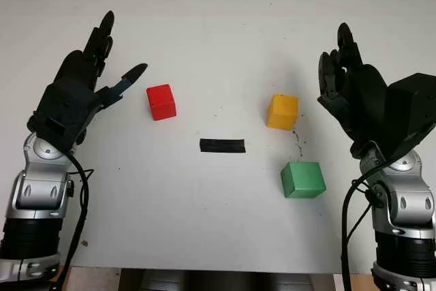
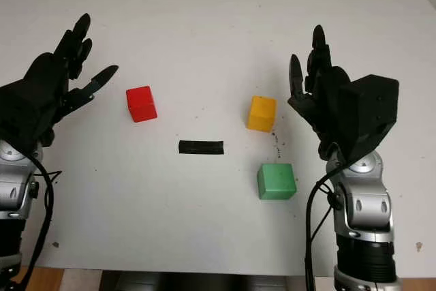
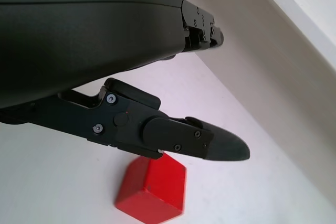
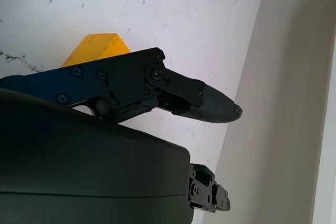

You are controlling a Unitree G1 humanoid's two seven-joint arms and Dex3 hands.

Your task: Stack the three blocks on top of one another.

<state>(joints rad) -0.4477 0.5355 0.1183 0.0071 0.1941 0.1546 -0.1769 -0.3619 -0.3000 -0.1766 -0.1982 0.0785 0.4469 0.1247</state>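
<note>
Red, yellow and green: three blocks in total, one of each colour, all lying singly on the white counter (image 1: 204, 223) with none stacked. The red block (image 1: 161, 102) sits on the left side, just beside the left hand (image 1: 82, 83). The yellow block (image 1: 282, 112) sits right of centre, and the green block (image 1: 302, 180) lies near it, closer to the robot; the two are apart, not touching. The right hand (image 1: 347, 86) is raised just to the right of the yellow block.

Handling, as a judgement: the blocks look like small rigid painted cubes, likely light, with flat smooth faces that could slip under a weak pinch. The best hold is across two opposite side faces, leaving top and bottom free so each seats flat on the next. Misaligned placement would risk toppling the stack.

Both hands are open and hold nothing; each hovers above the counter on its own side. In the left wrist view a finger (image 3: 199, 142) reaches over the red block.

One strip of black tape (image 1: 222, 146) lies between the red block and the other two. No stacking step has begun.
</note>
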